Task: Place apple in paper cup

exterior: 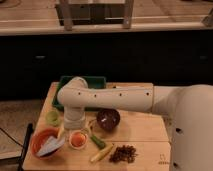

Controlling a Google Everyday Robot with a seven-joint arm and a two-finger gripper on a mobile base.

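The apple (77,139) is a small orange-red round fruit. It sits inside the pale round rim of the short whitish paper cup (78,146) near the table's front left. My gripper (73,124) hangs from the white arm, pointing down, just above and slightly left of the cup. The wrist housing hides its lower end.
An orange bowl with white cloth (46,143) stands left of the cup. A light green cup (52,117) is behind it, with a dark brown bowl (108,119) to the right. A green tray (98,81), yellow-green vegetables (100,149) and a dark crumbly pile (123,153) share the wooden table (145,135).
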